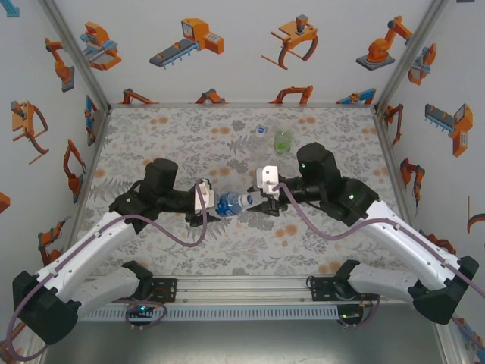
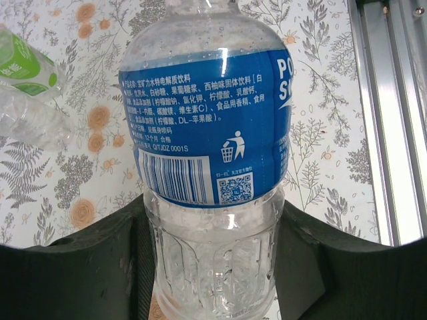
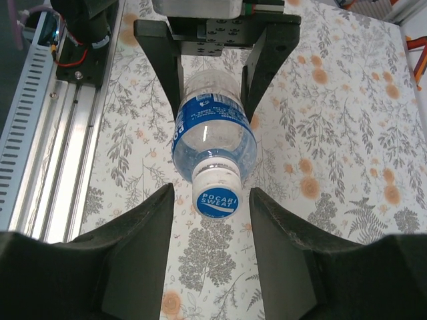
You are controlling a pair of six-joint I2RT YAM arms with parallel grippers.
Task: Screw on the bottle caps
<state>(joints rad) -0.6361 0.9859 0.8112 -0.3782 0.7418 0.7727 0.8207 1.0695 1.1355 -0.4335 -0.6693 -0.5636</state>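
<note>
Operator: Which way does the blue-label bottle lie from the right gripper?

Observer: It lies on its side, high over the table, between the two arms. Its long axis runs left to right across the top view. The base end sits in the left gripper and the neck points straight at the right one. The bottle does not touch the cloth

Operator: What has the left one got?

Observer: Its jaws are clamped on the bottle's ribbed lower body, just below the label. The left wrist view has a dark finger pressed against the plastic on each side

Operator: And the cap?

Observer: The cap, white with a blue printed top, sits on the neck and faces the right wrist camera head-on. The right fingers stand one on each side of it, partly open, with a strip of cloth showing in each gap. They grip nothing

Operator: So what does the coming move turn on?

Observer: My judgement is that the right arm is the nearer one to the cap and already in line with the bottle's axis. The cap is roughly centred between its fingers. It has to pinch onto the rim and twist about that axis while the left holds firm. How far the cap is threaded I cannot tell

Operator: Other bottles?

Observer: The green bottle and the plain clear bottle are at the far side, well apart from both grippers
</note>
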